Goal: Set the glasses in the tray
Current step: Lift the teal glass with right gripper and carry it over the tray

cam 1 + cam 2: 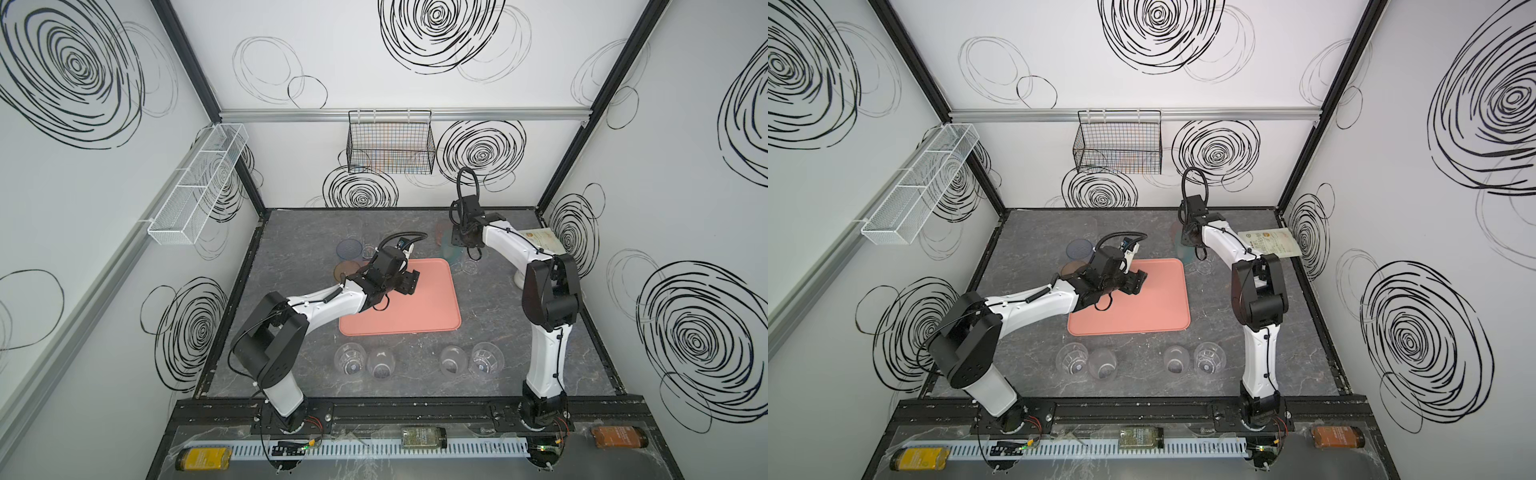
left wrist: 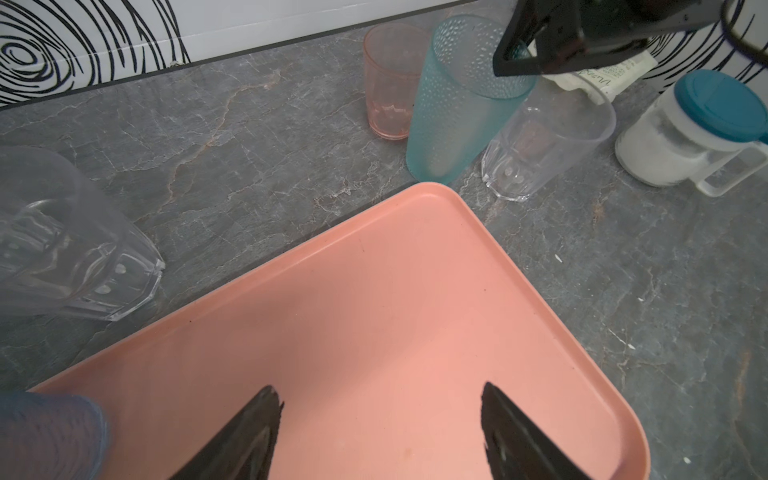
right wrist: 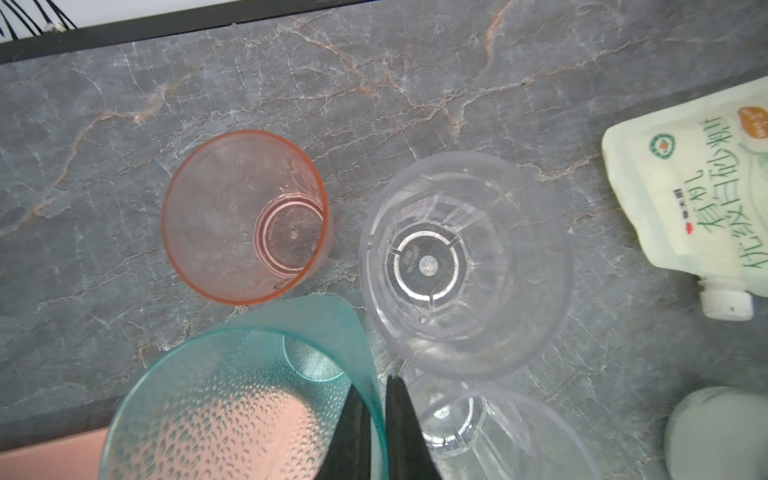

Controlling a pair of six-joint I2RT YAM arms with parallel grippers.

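Closest to the arm bases, a row of clear glasses [image 1: 380, 363] stands mouth up on the counter [image 1: 299, 374], just in front of the tray [image 1: 424, 307] and not in it. The tray lies flat in the middle with nothing resting on it. The left gripper [image 2: 380, 390] hangs over the middle of its far part, fingers [image 2: 257, 419] spread wide and gripping nothing. Left of the tray, an amber glass [image 1: 345, 271] and a blue glass [image 1: 350, 248] are partly covered by that arm in both top views. Beyond the tray's far right corner, the right gripper [image 3: 376, 380] is pinched on the wall of the teal glass [image 3: 232, 395], one finger inside the rim and one outside. That glass has its mouth up and its long axis roughly vertical; whether it leans or has left the counter cannot be told. A pink glass [image 3: 245, 214] and a faceted clear glass [image 3: 465, 266] stand upright just behind it. Another clear one is cut off by the frame edge. From above, the wrist hides the grip. A pouch [image 3: 698, 187] lies farther right.
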